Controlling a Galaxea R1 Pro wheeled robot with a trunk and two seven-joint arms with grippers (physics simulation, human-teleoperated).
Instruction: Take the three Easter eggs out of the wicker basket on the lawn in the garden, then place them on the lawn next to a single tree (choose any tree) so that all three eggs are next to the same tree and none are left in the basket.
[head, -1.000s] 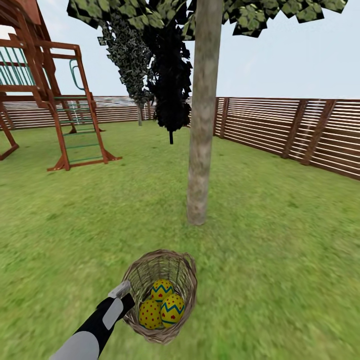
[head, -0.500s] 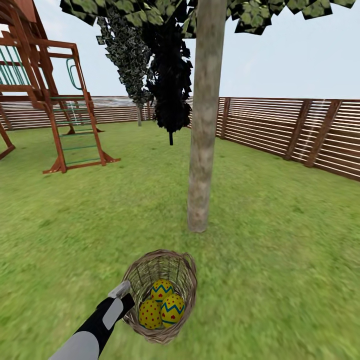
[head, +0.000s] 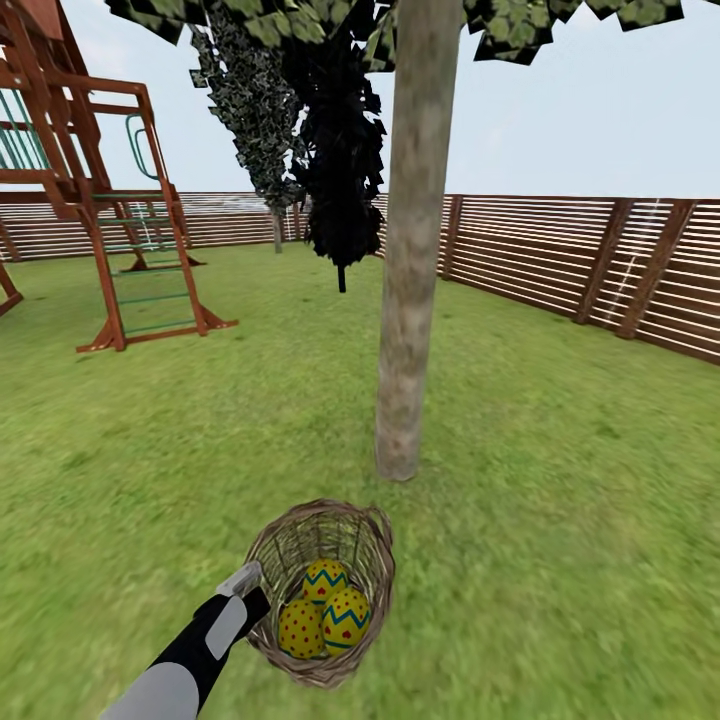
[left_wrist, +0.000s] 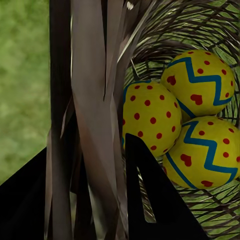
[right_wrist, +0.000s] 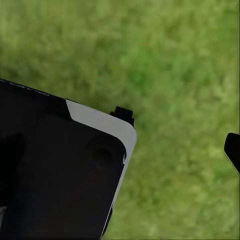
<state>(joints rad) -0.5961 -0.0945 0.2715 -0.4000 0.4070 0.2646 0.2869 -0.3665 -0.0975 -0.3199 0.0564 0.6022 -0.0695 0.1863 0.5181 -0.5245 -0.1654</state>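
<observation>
Three yellow Easter eggs with zigzag bands and red dots lie together inside the wicker basket, which is held just above the lawn. My left gripper is shut on the basket's near-left wall. In the left wrist view the eggs sit beyond the woven wall, which is pinched between the fingers of the left gripper. The tree, with a thick grey-beige trunk, stands just beyond the basket. My right gripper hangs open over bare grass, one fingertip at the picture's edge.
A wooden play set stands at the far left. A brown slat fence runs along the back and right. Dark narrow trees stand behind the trunk. Open grass lies on both sides of the trunk.
The camera has moved forward: the trunk's foot now sits lower and nearer in the head view. The basket, eggs and left arm keep the same place in the picture.
</observation>
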